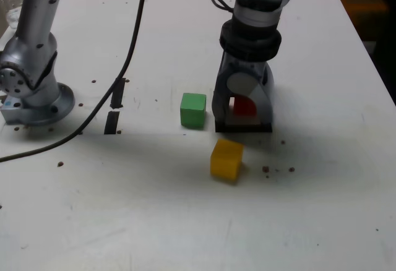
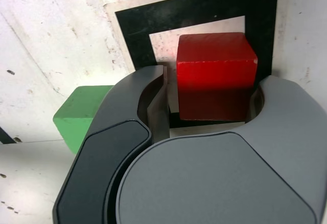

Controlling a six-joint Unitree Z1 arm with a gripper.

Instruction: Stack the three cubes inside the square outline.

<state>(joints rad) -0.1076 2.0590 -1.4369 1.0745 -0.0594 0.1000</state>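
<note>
The red cube (image 1: 244, 106) (image 2: 217, 75) rests on the table inside the square outline (image 1: 244, 127) (image 2: 133, 35) of black tape. My gripper (image 1: 243, 117) (image 2: 212, 96) reaches straight down around it, open. A thin gap shows between one finger (image 2: 156, 96) and the cube, while the other finger sits against or very near it. The green cube (image 1: 193, 110) (image 2: 79, 114) stands just outside the outline, on the exterior view's left. The yellow cube (image 1: 226, 158) lies in front of the outline, turned slightly; it is out of the wrist view.
Two short black tape strips (image 1: 115, 107) lie left of the green cube in the exterior view. The arm's base (image 1: 31, 91) stands at the far left, with a black cable (image 1: 133, 42) running past the strips. Dark specks (image 1: 266, 169) dot the table by the yellow cube.
</note>
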